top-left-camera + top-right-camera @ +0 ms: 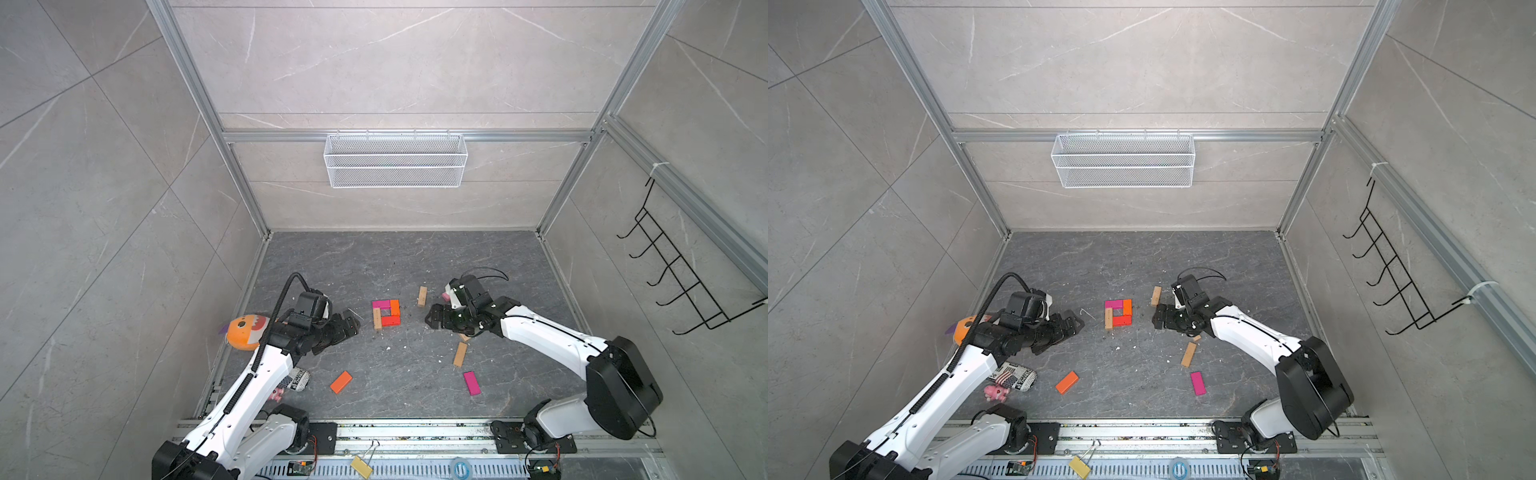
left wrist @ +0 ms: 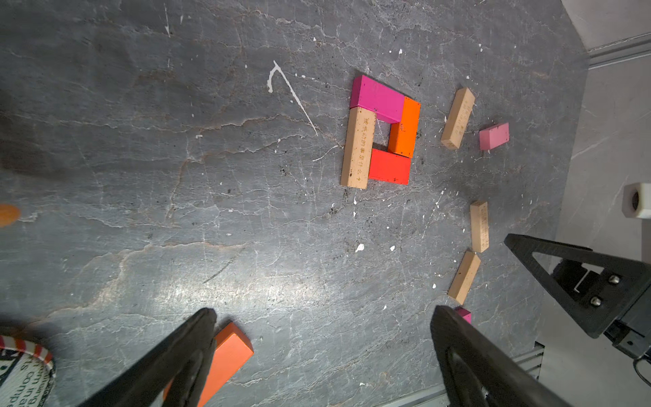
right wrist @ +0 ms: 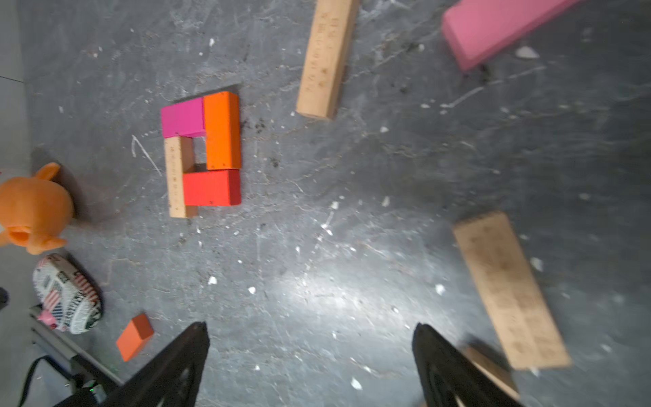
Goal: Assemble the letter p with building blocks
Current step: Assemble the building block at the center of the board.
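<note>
Robot lab test cell, aluminium-profile frame (image 1: 194,83), grey stone-look panels (image 1: 395,62), two arms (image 1: 548,336) on a base rail (image 1: 415,432)

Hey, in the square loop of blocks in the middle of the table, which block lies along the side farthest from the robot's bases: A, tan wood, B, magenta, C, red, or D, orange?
B: the magenta rectangular block caps the far side, beyond the tan wooden bar; the orange block and red block fill other sides.
</note>
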You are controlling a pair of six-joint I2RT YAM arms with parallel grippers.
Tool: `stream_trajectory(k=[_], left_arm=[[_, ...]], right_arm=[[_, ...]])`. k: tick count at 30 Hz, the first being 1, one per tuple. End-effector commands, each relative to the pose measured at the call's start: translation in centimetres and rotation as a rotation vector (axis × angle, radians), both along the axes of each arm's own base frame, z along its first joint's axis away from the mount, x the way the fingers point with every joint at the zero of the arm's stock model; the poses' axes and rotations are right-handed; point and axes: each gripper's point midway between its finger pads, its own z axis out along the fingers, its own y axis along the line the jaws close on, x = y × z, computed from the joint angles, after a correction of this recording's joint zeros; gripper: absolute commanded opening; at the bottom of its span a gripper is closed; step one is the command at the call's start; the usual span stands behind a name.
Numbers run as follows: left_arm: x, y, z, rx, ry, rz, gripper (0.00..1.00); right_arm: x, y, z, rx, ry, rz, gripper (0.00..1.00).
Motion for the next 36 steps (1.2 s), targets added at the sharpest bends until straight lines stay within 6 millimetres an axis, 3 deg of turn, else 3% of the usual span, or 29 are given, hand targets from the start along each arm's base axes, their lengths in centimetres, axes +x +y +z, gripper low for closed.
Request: stream_trajectory(k=[1, 9, 17, 28, 32, 36], left_arm=[[0.6, 0.0, 1.0, 0.016, -0.033, -0.031, 0.97], [0.4, -0.6, 1.1, 0.015, -0.033, -0.093, 0.97], [0.6, -0.9, 0.9, 0.028, -0.021, -0.133, 0.97], [1.0, -1.5, 1.0, 0.013, -0.023, -0.161, 0.96], [1.1, -1.6, 1.1, 0.008, -0.023, -0.164, 0.96], [1.0, -1.6, 1.1, 0.008, -0.022, -0.165, 0.95]], right_arm=[[-2.9, -4.0, -2.0, -0.145, 0.094, -0.077, 0.94], [-6.5, -6.3, -5.0, -0.160, 0.184, -0.164, 0.86], [-6.8, -5.3, -6.9, -0.142, 0.214, -0.179, 0.75], [-6.7, -4.7, -8.3, -0.242, 0.191, -0.179, 0.46], [-6.6, -3.5, -8.0, -0.261, 0.167, -0.153, 0.29], [-6.7, -0.7, -6.9, -0.239, 0.137, -0.091, 0.24]])
